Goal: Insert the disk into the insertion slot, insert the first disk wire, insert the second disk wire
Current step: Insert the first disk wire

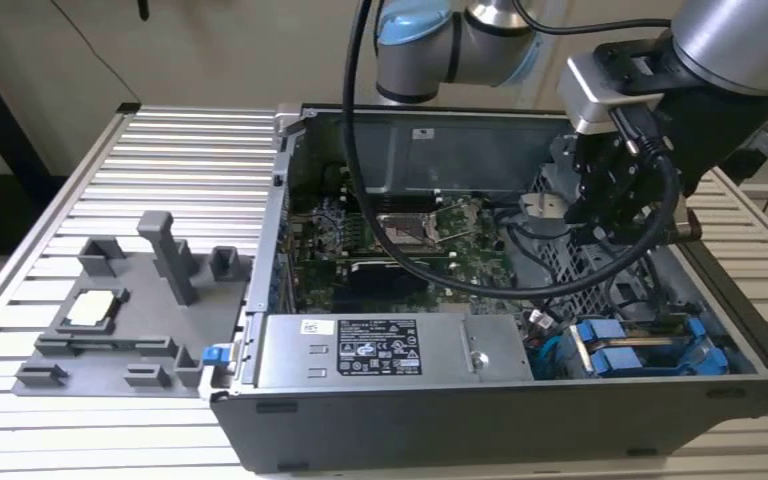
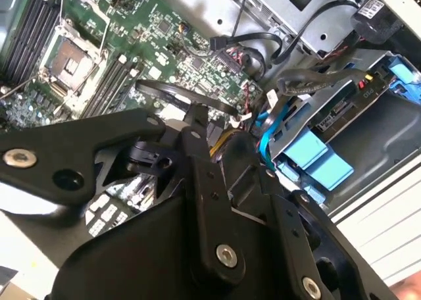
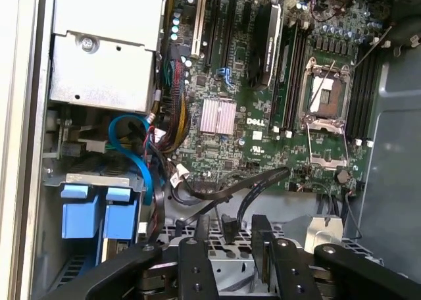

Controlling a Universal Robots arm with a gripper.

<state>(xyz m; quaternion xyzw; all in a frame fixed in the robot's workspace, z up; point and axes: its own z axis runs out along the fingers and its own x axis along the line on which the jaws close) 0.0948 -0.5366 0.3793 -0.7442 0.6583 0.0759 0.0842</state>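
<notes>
Looking across a ribbed aluminium surface (image 1: 171, 160) carrying an open grey metal computer case (image 1: 491, 425). Seeing the black claw (image 1: 595, 215) (image 3: 230, 222) hanging over the case's interior, spread apart. Finding the silver disk in its bright blue plastic carrier (image 1: 611, 358) sitting in a corner of the case, inside the grey cage's insertion slot (image 1: 711, 352).

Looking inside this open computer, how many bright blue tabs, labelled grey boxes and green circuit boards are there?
Bright blue tabs: 2
Labelled grey box: 1
Green circuit board: 1
Total: 4
</notes>
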